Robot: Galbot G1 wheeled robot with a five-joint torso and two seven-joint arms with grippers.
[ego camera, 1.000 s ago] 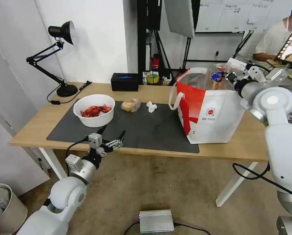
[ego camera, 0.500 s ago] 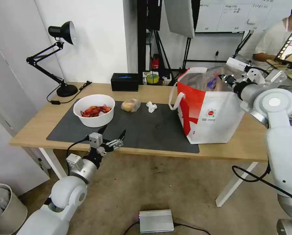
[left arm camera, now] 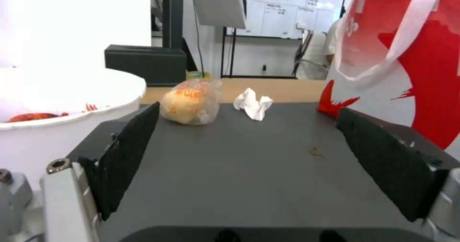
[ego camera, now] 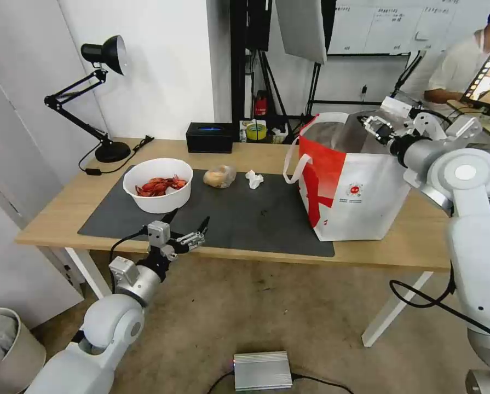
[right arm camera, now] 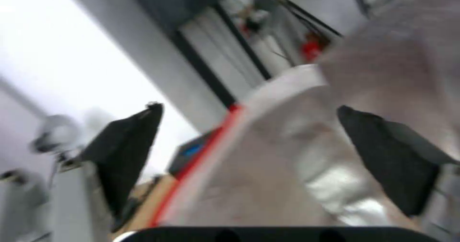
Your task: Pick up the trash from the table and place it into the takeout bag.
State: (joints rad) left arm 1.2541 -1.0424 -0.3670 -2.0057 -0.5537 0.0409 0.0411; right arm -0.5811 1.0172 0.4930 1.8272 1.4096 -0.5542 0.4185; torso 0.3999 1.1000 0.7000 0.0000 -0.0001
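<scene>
Right claw (ego camera: 369, 121) spread empty above takeout bag (ego camera: 354, 186) mouth (foil lining below), left claw (ego camera: 185, 229) spread at desk (ego camera: 255, 153) edge, bowl (ego camera: 158, 185) just beyond.

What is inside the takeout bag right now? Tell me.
Through the open top of the takeout bag only silver foil lining shows, with the right gripper, jaws open, above the rim. The bag's walls hide its lower part, so any contents down there cannot be seen.

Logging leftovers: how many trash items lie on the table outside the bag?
3: bowl of shells at the mat's left end, small food bag and tissue at its far edge. The takeout bag may hide more.
</scene>
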